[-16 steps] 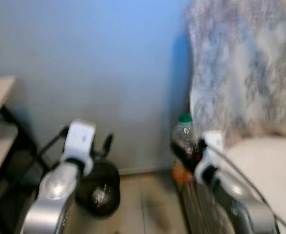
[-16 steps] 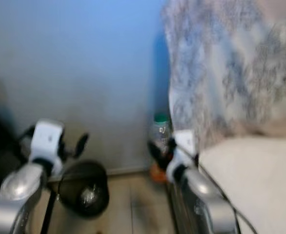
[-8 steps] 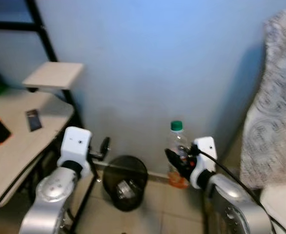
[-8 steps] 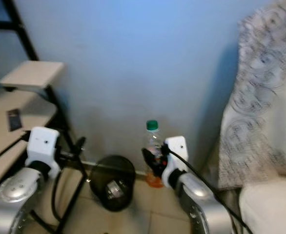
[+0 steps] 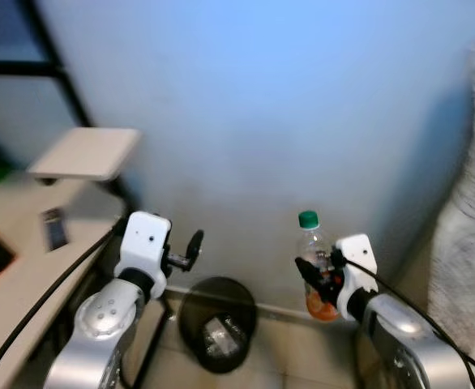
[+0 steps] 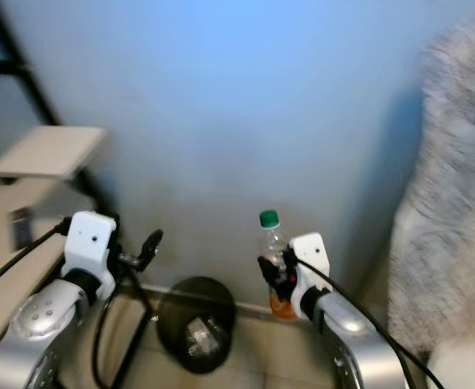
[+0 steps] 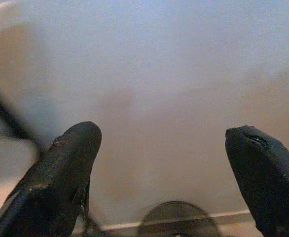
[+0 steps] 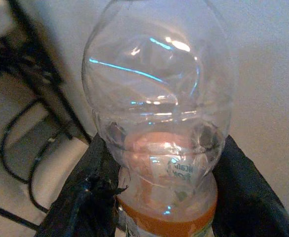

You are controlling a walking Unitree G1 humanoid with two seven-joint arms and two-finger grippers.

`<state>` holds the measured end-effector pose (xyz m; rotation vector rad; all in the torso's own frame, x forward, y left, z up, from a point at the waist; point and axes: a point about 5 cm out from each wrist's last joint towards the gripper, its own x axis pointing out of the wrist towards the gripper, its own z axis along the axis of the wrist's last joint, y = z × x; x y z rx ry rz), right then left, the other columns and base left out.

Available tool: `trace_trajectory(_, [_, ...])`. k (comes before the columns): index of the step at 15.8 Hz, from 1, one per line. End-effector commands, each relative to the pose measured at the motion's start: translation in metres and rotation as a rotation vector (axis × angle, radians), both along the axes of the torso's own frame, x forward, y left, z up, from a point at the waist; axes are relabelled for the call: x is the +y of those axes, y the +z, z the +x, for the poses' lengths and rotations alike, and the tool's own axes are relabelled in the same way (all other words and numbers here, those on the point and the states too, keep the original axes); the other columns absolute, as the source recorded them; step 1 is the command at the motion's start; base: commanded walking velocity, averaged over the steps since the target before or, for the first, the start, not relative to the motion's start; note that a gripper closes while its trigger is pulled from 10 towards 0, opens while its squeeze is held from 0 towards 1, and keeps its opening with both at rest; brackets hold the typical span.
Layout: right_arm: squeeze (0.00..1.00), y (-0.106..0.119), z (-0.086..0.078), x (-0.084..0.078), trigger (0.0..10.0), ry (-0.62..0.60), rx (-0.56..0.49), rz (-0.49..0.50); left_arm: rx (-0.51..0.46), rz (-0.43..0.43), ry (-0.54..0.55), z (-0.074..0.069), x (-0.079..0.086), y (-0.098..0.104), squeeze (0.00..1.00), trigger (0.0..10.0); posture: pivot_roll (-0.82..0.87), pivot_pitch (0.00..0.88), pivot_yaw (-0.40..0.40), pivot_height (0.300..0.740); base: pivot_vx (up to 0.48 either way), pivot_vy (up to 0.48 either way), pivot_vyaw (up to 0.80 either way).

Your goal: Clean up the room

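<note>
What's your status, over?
Right tool shut on plastic bottle, held upright. Left tool open, holding nothing. Black trash bin on floor by wall, path looks unobstructed.

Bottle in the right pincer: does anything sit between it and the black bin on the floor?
Nothing visible does. The right pincer holds the bottle upright near the wall, and the black bin stands open on the floor lower down toward the robot's left. The left pincer is raised above the bin's far side, off that line.
</note>
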<state>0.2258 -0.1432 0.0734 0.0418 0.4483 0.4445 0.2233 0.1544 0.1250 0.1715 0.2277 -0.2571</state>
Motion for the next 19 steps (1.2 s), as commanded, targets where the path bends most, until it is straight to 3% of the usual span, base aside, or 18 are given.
trace_trajectory(1, [0.00,0.007,0.002,0.013,10.0,0.059,-0.032,0.027,-0.006,0.016,0.020,0.000,0.007,0.002,0.00,10.0,-0.06,0.000,0.034,0.740,0.292,0.000,0.00])
trace_trajectory(5, [0.00,0.006,-0.001,0.016,10.0,0.191,-0.029,0.000,-0.011,0.019,-0.010,0.000,0.003,0.002,0.00,10.0,-0.05,0.000,0.025,0.740,0.209,0.000,0.00])
trace_trajectory(9, [0.00,-0.001,0.011,0.015,10.0,0.319,-0.009,-0.049,0.071,0.033,-0.213,-0.011,-0.009,-0.005,0.00,10.0,-0.04,0.000,0.022,0.740,0.000,0.000,0.11])
trace_trajectory(14, [0.00,-0.031,0.034,0.043,10.0,0.404,0.080,-0.157,0.185,0.100,-0.449,-0.013,-0.003,-0.007,0.00,10.0,-0.04,0.000,0.024,0.740,0.000,0.000,0.00])
trace_trajectory(16, [0.00,-0.044,0.049,0.068,10.0,0.393,0.119,-0.154,0.263,0.178,-0.575,-0.018,0.006,-0.014,0.00,10.0,-0.04,0.000,0.021,0.740,0.000,0.000,0.00])
trace_trajectory(19, [0.00,-0.043,0.066,0.085,10.0,0.301,0.109,-0.137,0.318,0.202,-0.652,-0.022,0.011,-0.016,0.00,10.0,-0.02,0.000,0.007,0.740,0.000,0.000,0.00])
